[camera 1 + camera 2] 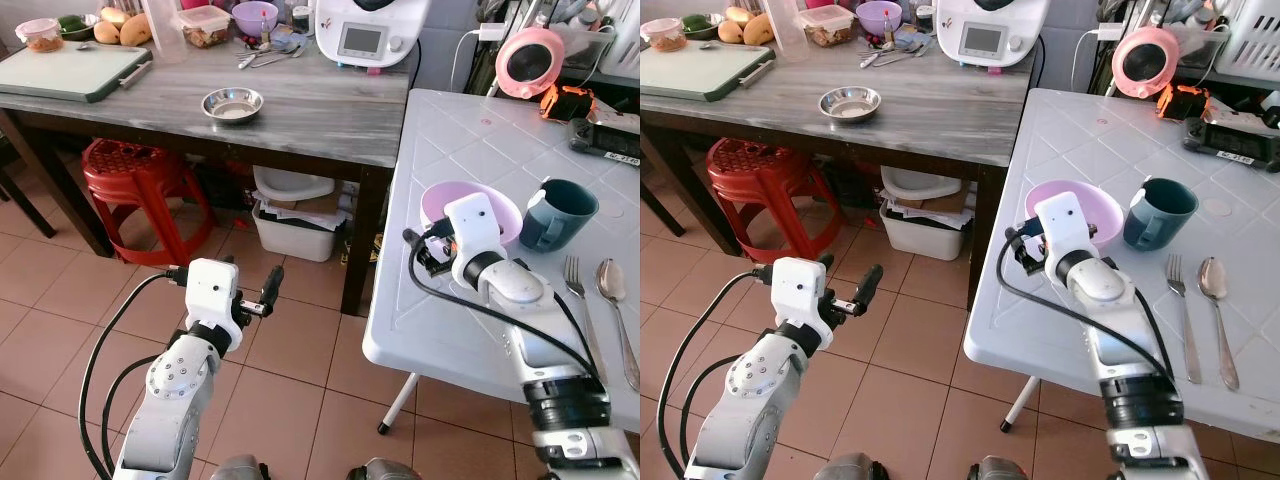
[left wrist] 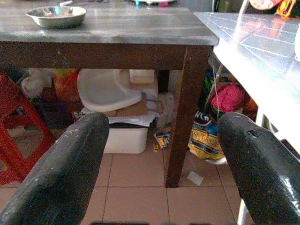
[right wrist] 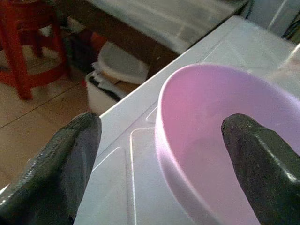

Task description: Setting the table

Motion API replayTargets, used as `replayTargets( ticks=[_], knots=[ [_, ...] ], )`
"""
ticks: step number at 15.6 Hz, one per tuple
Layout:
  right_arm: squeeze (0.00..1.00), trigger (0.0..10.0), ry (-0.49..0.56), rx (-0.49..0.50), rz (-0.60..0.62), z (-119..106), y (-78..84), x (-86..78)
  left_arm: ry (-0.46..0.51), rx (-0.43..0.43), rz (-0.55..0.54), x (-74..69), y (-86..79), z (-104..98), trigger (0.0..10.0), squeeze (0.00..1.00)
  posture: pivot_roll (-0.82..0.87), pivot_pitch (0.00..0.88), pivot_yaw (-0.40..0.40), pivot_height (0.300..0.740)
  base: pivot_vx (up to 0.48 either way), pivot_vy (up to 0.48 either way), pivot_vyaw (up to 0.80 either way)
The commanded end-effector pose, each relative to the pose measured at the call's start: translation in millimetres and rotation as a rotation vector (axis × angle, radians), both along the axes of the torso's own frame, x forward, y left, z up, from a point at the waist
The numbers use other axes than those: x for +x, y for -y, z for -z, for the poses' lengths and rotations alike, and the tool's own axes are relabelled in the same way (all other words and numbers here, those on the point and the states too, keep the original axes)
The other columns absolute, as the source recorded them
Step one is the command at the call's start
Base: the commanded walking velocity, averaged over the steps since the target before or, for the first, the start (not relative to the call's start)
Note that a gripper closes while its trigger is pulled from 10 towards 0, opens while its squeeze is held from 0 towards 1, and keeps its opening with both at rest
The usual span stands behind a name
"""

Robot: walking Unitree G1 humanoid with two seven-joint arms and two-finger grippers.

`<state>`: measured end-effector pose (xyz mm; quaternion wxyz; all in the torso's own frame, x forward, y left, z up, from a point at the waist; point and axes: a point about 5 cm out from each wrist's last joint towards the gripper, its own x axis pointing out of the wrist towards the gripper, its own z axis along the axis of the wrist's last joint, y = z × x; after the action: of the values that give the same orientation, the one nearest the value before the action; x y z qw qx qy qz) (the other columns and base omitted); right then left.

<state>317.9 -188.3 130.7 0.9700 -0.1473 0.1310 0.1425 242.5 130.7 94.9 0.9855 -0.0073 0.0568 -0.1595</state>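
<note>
Right wrist view looks straight at a pink bowl [image 3: 220, 145], with the right claw [image 3: 161, 164] spread wide, one black finger [image 3: 56, 173] out over the white surface [image 3: 117, 187] and the other finger [image 3: 262, 173] over the bowl's inside, so the near rim lies between them and neither finger is seen touching it. From the head views, that bowl [image 1: 440, 205] sits upright near the front-left part of the white surface [image 1: 470, 140], and the right arm reaches forward so its wrist covers the bowl's near side. Just beside the bowl, to its right, stands a dark teal mug [image 1: 560, 212] with its handle turned toward the bowl. Near the right edge, a fork [image 1: 578, 290] and a spoon [image 1: 615, 300] lie side by side, apart from the mug. The left claw [image 1: 262, 295] hangs out over the tiled floor [image 1: 300, 370], well clear of both tables, fingers parted and grasping nothing. Ahead of it stands a grey wooden surface [image 1: 300, 100] carrying a small steel bowl [image 1: 232, 103], a green cutting board [image 1: 70, 70] and a white kitchen machine [image 1: 365, 35]. Under it are a red plastic stool [image 1: 135, 190] and a white storage box [image 1: 295, 235].
</note>
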Motion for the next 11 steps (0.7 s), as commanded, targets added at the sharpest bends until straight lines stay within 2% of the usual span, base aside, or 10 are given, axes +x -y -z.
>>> replayTargets(
  ticks=[1,2,5,7,8,9,11],
  knots=[
    [0.00,10.0,0.003,0.011,-0.008,-7.1,2.7,4.0,0.009,0.009,0.021,-0.4,1.2,-4.1,10.0,0.00,0.03,0.019,0.012,0.740,0.000,0.000,0.00],
    [0.00,10.0,-0.041,0.011,-0.061,-6.2,2.4,4.8,0.005,0.011,0.025,-0.3,1.8,-3.5,10.0,0.00,0.03,0.021,0.011,0.740,0.000,0.000,0.00],
    [0.00,10.0,-0.107,0.005,-0.106,-5.7,6.4,7.1,-0.005,0.018,0.031,-1.0,2.9,-2.3,10.0,0.00,0.03,0.024,0.007,0.740,0.000,0.000,0.00],
    [0.00,3.3,-0.162,0.001,-0.130,-2.8,10.6,6.0,-0.012,0.022,0.033,-1.9,2.9,-1.5,10.0,0.00,0.03,0.026,0.007,0.740,0.000,0.000,0.00],
    [0.00,0.7,-0.182,-0.009,-0.144,-1.0,11.9,4.9,-0.016,0.023,0.034,-2.2,2.9,-1.0,10.0,0.00,0.03,0.027,0.007,0.740,0.000,0.000,0.00],
    [0.00,0.0,-0.212,-0.011,-0.155,1.0,15.2,3.2,-0.023,0.027,0.039,-2.8,3.2,-0.1,10.0,0.00,0.03,0.026,0.006,0.740,0.000,0.000,0.00],
    [0.00,0.0,-0.236,-0.022,-0.165,2.9,18.5,1.4,-0.027,0.028,0.043,-2.6,3.7,0.4,10.0,0.00,0.02,0.026,0.006,0.740,0.000,0.000,0.00]
  ],
)
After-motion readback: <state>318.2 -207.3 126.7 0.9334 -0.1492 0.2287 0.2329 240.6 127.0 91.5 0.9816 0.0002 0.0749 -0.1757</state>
